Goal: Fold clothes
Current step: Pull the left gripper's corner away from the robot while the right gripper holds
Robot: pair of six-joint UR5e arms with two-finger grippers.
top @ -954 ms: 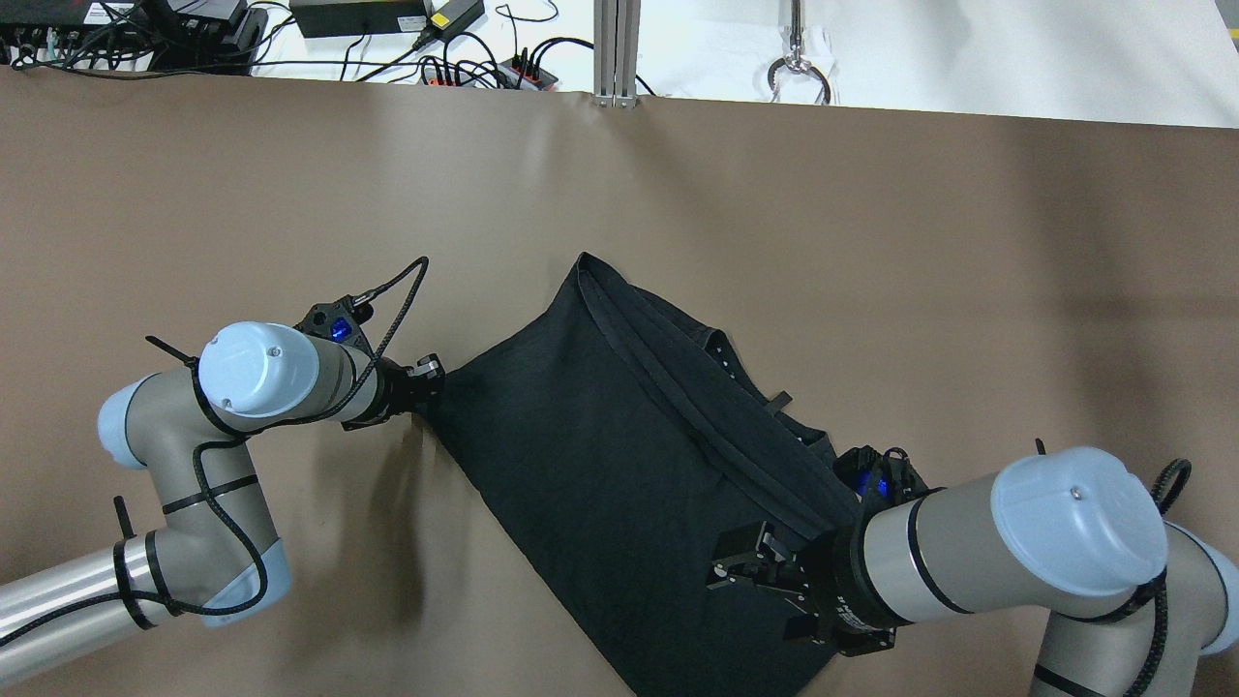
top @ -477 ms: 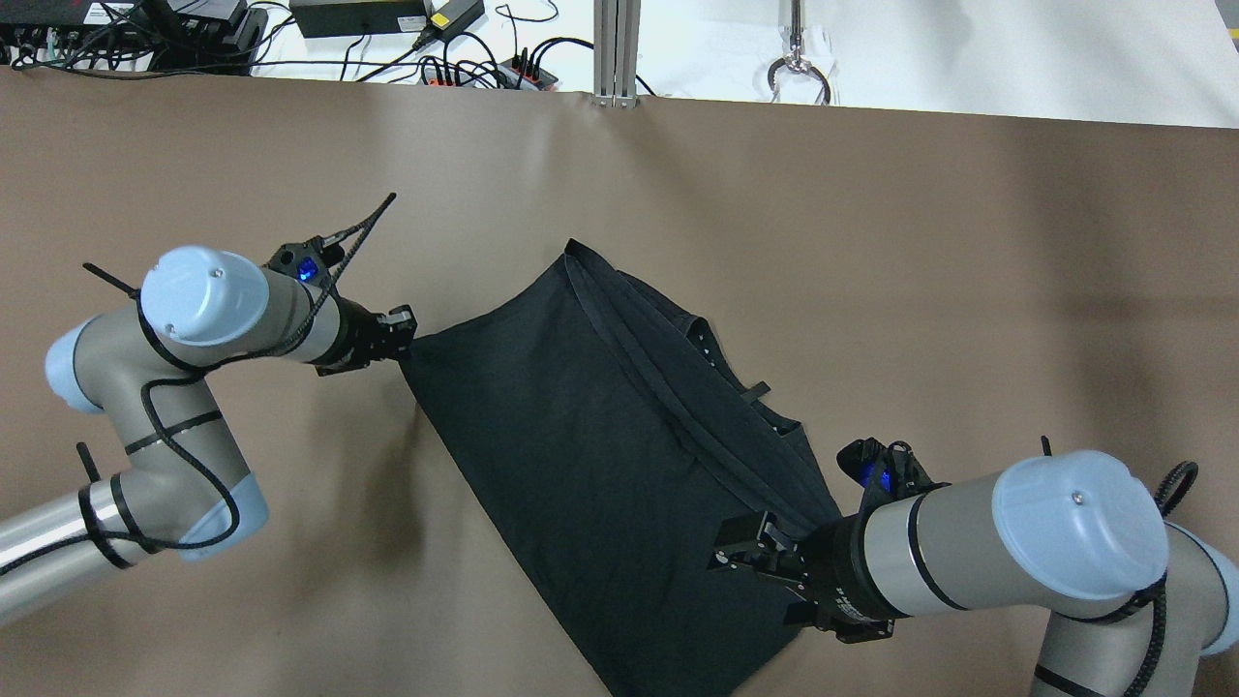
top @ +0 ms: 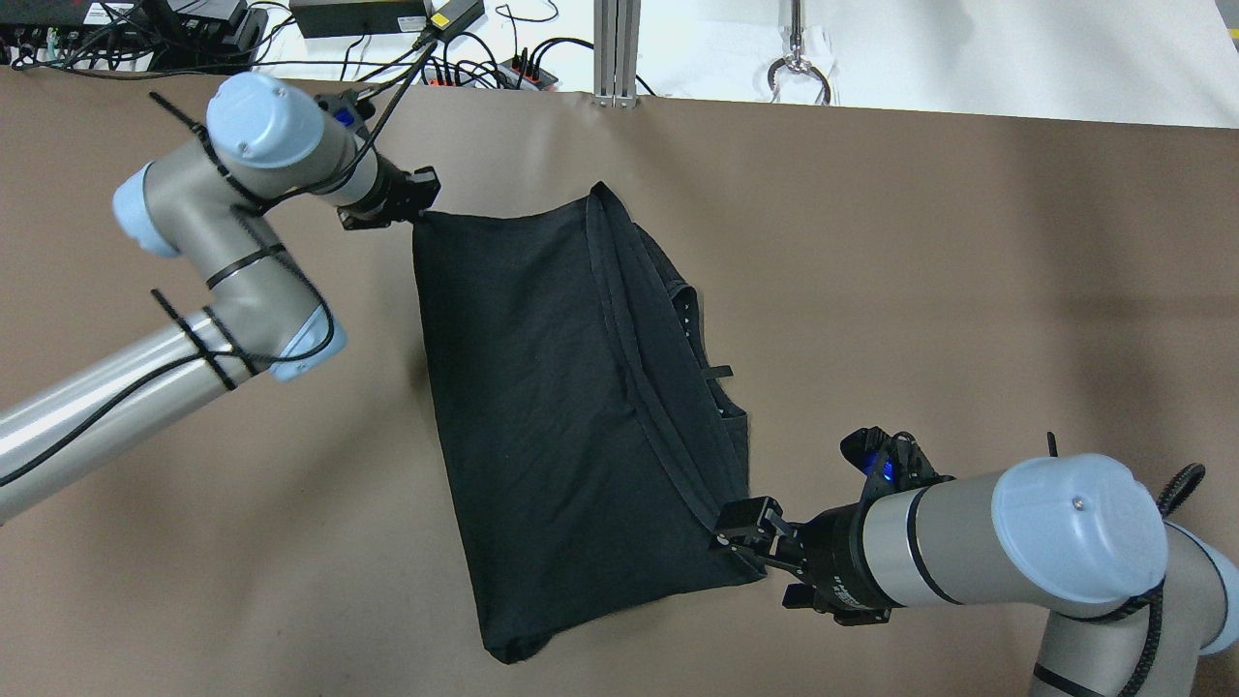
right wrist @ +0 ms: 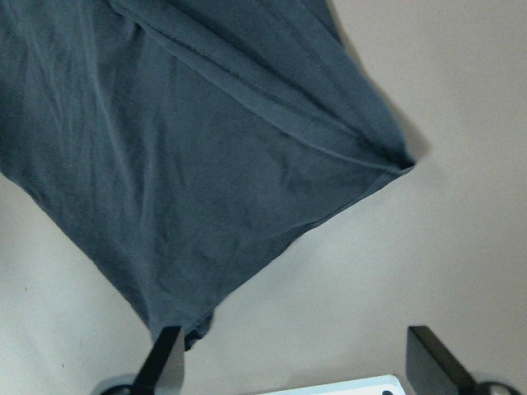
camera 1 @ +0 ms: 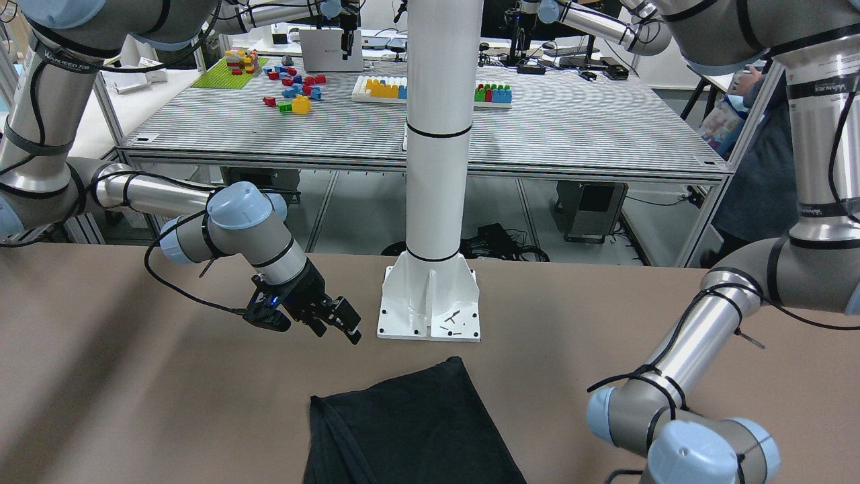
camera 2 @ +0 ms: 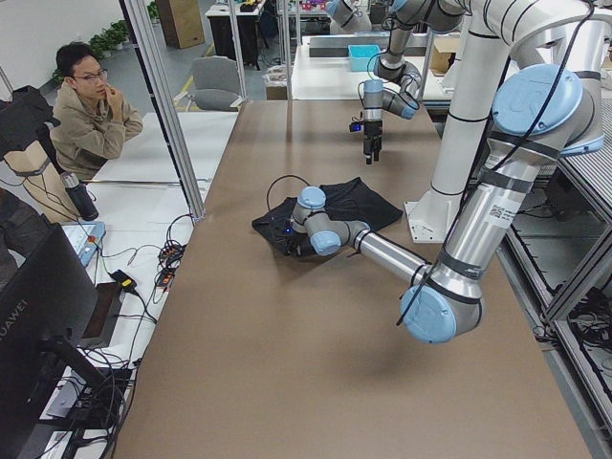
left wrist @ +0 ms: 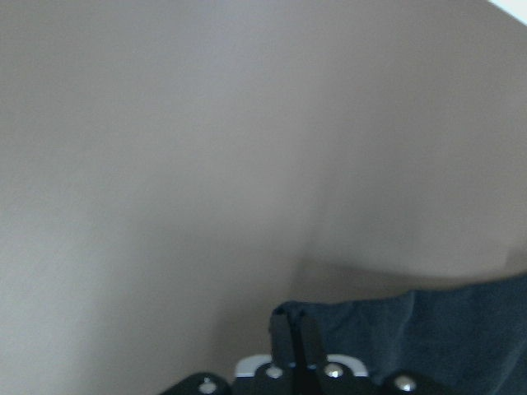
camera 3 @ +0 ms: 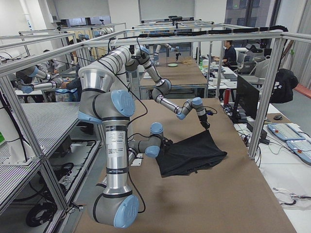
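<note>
The clothes [top: 552,387] are one black garment spread on the brown table, with a hemmed fold running diagonally down its right side. My left gripper [top: 418,198] is shut on the garment's far left corner near the table's far edge. The left wrist view shows the closed fingers [left wrist: 288,329] pinching dark fabric [left wrist: 428,337]. My right gripper [top: 740,528] sits at the near right corner with its jaws wide apart. In the right wrist view the clothes [right wrist: 206,164] lie beyond the spread fingers [right wrist: 165,358], which hold nothing. The front view shows this gripper [camera 1: 339,323] off the cloth [camera 1: 410,430].
The white pole's base plate [camera 1: 430,302] is bolted to the table just behind the garment. Cables and power bricks [top: 387,24] and an aluminium post [top: 617,53] line the far edge. A person [camera 2: 91,115] sits beyond that edge. Bare brown table [top: 968,242] stretches right.
My left arm swung toward the far edge with its corner, pulling the garment out flatter. The right gripper drew back slightly to the near right corner and now stands open.
</note>
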